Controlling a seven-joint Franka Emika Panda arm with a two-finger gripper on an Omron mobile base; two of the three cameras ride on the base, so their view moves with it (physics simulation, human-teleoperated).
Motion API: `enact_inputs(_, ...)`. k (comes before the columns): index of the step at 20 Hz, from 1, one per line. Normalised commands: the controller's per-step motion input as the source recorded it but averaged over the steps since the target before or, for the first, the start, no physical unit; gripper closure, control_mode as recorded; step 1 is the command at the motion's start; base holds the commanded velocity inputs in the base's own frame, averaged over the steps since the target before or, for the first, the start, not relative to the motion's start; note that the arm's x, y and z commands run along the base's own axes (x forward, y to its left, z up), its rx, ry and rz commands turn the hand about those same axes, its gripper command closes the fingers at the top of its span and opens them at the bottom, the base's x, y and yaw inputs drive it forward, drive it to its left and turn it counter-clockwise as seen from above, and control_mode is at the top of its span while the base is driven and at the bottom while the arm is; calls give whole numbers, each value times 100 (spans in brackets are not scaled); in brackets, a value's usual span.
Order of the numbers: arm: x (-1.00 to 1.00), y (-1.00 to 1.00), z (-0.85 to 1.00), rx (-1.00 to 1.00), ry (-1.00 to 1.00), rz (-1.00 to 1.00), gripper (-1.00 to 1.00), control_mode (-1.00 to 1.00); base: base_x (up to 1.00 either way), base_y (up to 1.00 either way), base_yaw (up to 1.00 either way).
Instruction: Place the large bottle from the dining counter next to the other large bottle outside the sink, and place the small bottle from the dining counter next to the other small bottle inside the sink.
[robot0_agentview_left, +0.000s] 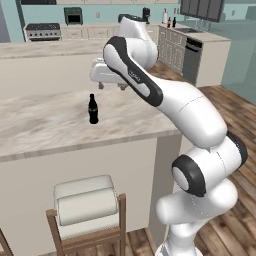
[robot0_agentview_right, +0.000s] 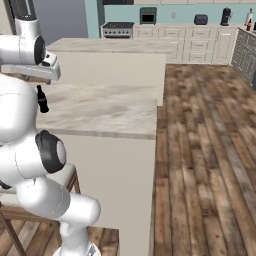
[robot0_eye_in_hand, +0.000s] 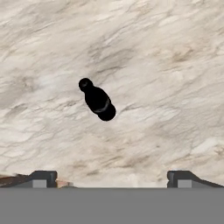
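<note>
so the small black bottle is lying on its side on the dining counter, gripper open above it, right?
Not quite. The small bottle stands upright on the dining counter, as the left base view shows. The rest holds: in the hand view the gripper is open, fingertips wide apart, looking down on the bottle without touching it.

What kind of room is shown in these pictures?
Most likely a home kitchen: a long beige marble-patterned counter with a cushioned wooden bar stool, and a silver stove among cream cabinets at the back.
</note>
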Motion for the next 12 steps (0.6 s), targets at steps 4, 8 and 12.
enact_inputs(4,0,40,0,-16,0,0,-100,-100,0,0,0)
enact_inputs(8,0,37,0,-11,4,0,-100,-100,0,0,0)
enact_inputs(12,0,4,0,-3,21,0,-100,-100,0,0,0)
